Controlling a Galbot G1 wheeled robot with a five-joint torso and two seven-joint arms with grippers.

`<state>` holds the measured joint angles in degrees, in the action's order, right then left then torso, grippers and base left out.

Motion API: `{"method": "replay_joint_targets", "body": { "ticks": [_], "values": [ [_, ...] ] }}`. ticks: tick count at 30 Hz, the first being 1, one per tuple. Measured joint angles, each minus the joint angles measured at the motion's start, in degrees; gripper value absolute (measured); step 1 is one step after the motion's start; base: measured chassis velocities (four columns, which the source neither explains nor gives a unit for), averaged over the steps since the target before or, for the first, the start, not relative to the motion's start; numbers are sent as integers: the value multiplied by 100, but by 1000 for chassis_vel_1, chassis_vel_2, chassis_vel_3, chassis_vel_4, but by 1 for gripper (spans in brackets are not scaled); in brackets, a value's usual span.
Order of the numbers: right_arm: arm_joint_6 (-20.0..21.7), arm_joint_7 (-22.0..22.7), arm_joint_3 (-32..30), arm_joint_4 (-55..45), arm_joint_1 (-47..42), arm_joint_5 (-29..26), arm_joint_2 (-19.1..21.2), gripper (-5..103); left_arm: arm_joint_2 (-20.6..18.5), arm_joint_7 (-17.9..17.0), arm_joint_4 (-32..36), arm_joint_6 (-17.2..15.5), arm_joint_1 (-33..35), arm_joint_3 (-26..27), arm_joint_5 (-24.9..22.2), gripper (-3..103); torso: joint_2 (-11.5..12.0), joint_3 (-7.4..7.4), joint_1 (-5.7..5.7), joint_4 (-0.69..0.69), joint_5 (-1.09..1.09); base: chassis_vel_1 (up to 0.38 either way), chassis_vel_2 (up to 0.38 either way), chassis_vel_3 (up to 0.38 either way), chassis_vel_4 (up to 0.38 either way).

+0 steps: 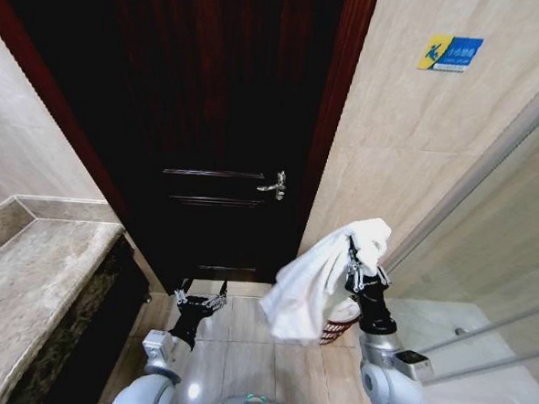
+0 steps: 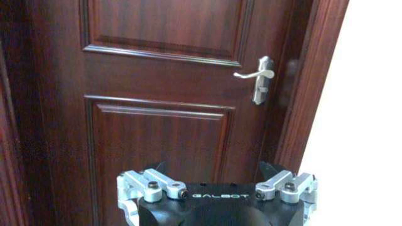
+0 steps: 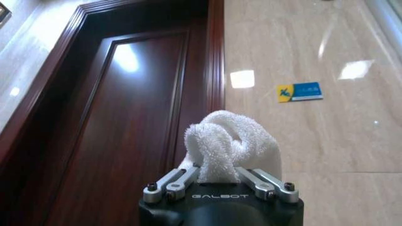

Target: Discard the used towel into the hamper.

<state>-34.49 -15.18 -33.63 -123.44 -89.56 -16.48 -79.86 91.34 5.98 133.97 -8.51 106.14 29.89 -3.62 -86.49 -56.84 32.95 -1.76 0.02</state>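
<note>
One towel [image 1: 315, 283] hangs clamped in your right gripper [image 1: 365, 263], carry step; hamper [image 1: 339, 330] sits at five o'clock beneath: lower, release. Left gripper [image 1: 199, 300] idles, jaws spread, empty.

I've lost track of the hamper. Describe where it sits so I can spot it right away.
Find the dark wooden door, then drop to the tiled floor by its right frame. The hamper stands there, mostly hidden behind the white towel in the right gripper; its dark-red ribs stand out.
</note>
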Motion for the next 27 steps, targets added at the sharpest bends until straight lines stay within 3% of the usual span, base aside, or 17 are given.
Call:
{"method": "replay_joint_targets", "body": {
  "ticks": [27],
  "values": [
    [320,558,-449,921,1696,-942,1168,12,-1,0,0,0,0,1,0,99,0,0,-1,0,-1,-2,-4,2,3]
  ]
}}
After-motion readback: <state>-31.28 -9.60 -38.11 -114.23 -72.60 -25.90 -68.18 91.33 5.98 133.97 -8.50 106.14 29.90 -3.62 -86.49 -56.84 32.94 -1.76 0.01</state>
